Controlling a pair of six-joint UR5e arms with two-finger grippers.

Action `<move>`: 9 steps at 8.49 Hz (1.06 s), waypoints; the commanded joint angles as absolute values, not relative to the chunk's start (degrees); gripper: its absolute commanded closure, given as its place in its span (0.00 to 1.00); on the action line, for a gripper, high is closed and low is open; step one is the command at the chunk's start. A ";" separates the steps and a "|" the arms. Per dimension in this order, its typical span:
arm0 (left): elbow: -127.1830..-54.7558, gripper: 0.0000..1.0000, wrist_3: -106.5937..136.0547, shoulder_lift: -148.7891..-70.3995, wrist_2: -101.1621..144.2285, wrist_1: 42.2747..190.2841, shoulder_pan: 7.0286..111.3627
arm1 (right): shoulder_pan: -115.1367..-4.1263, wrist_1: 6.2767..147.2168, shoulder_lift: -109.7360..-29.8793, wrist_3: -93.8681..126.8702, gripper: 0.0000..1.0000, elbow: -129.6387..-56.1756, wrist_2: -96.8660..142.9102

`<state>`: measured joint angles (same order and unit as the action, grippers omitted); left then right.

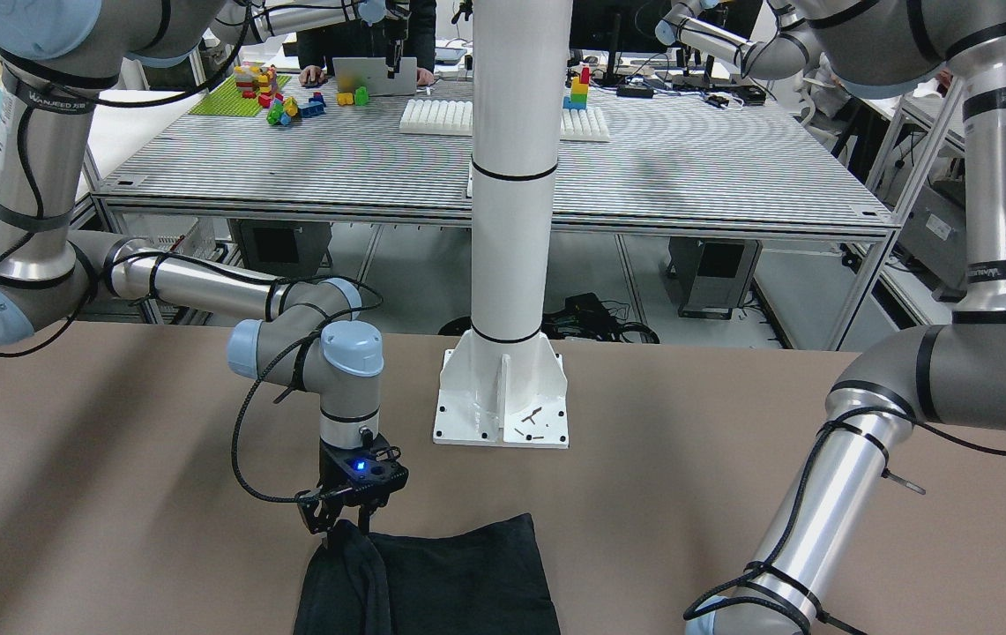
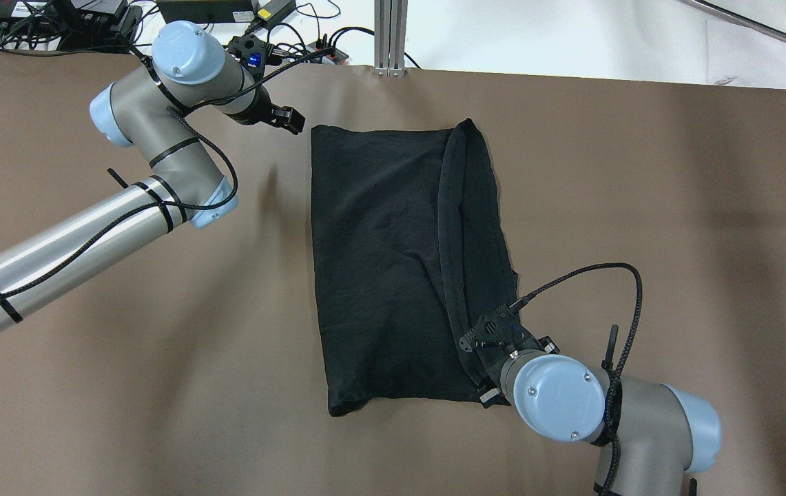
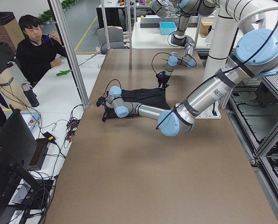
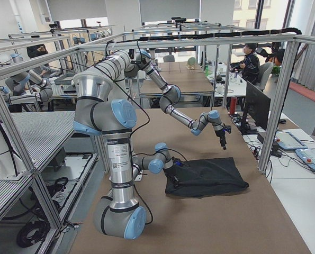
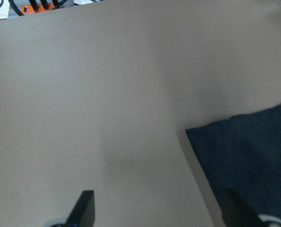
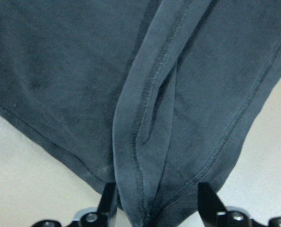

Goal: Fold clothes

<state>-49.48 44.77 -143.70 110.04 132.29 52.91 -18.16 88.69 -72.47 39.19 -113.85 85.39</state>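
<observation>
The clothes (image 2: 379,262) are one black garment lying as a folded rectangle in the middle of the brown table, with a hemmed strip doubled over along its right side. My right gripper (image 2: 477,368) is at the garment's near right corner. In the right wrist view a bunched fold of the hem (image 6: 145,142) fills the gap between the fingers, and that gripper (image 6: 159,208) is partly open around it. In the front view the cloth (image 1: 467,582) peaks up to this gripper (image 1: 346,520). My left gripper (image 2: 291,122) hovers open just off the far left corner (image 5: 249,161), holding nothing.
The white pillar's base plate (image 1: 503,397) is bolted to the table between the arms. Cables and power supplies (image 2: 55,21) lie beyond the table's far edge. A person (image 3: 36,46) sits at a desk beside the table. Bare brown table (image 2: 124,379) surrounds the garment.
</observation>
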 commanded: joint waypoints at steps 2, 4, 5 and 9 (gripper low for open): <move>-49.40 0.05 44.74 -143.61 110.04 132.36 52.91 | -16.79 88.77 -71.81 38.94 0.55 -111.80 85.34; -49.39 0.05 44.74 -143.61 109.95 132.28 52.91 | -16.79 88.68 -71.81 38.85 0.68 -111.80 85.34; -49.39 0.05 44.74 -143.61 109.95 132.28 52.82 | -16.96 88.59 -71.63 38.76 0.71 -111.80 85.43; -49.39 0.05 44.74 -143.70 109.95 132.28 52.82 | -17.23 88.59 -70.93 38.67 0.73 -111.80 85.43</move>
<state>-49.39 44.74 -143.67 109.97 132.28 52.83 -17.10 88.60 -71.18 38.69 -111.80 85.42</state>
